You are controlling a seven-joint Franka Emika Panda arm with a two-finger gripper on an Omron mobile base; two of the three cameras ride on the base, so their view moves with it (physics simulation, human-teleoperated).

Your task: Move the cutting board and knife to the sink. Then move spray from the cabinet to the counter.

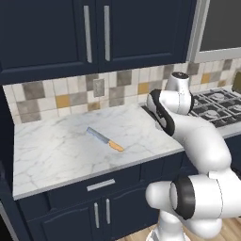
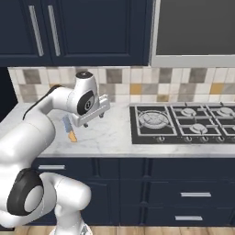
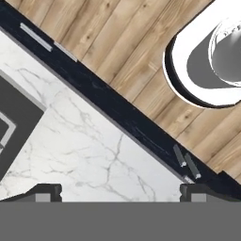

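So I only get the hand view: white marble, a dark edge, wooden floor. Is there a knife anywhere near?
Observer: Yes, a knife with an orange handle lies flat on the counter, left of the hand.
Operator: Is anything gripping it?
Observer: No. The jaws hang open above the counter, apart from the knife, between it and the gas hob.
Operator: And what's on the wall?
Observer: Navy wall cupboards above a tiled backsplash.

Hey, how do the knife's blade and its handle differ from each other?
The grey-blue blade is long, thin and dull; the orange handle is short, rounder and bright. The blade points toward the tiled wall, the handle toward the white marble counter's front edge. Both lie flat, parts of one slim knife.
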